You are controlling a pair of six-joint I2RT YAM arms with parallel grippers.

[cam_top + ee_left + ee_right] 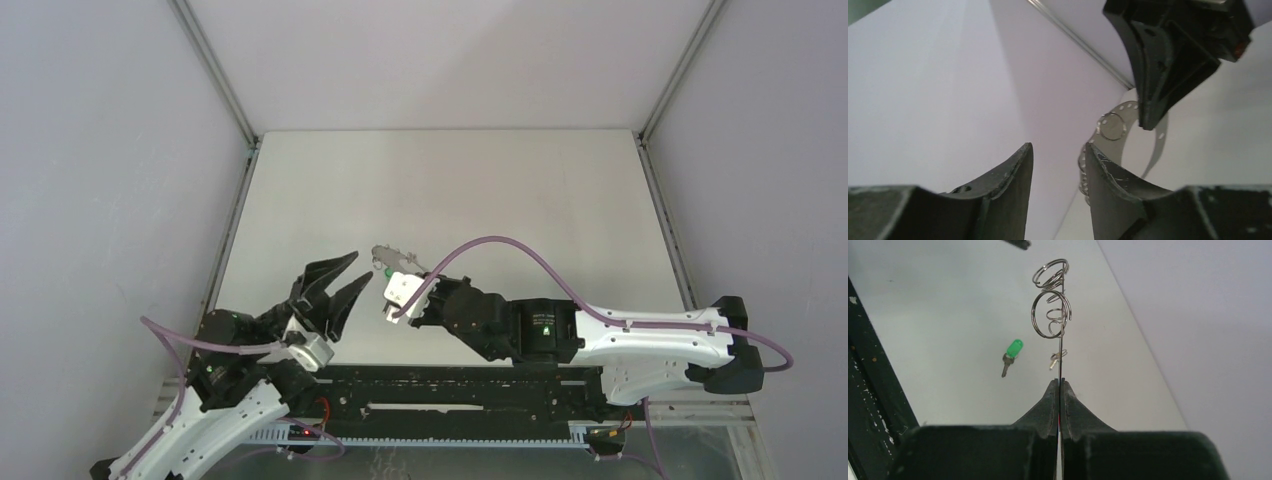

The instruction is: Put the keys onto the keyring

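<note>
Right gripper (1060, 386) clamps the keyring (393, 256) on edge, we think to offer it to our half-open, empty left gripper (1058, 150).

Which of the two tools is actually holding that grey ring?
The right tool, shut on the keyring at its edge. The left tool stands open, gripping nothing.

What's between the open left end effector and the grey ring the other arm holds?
Only air, as the left wrist view shows: the left end effector faces the keyring directly. The green key lies lower, on the table.
</note>
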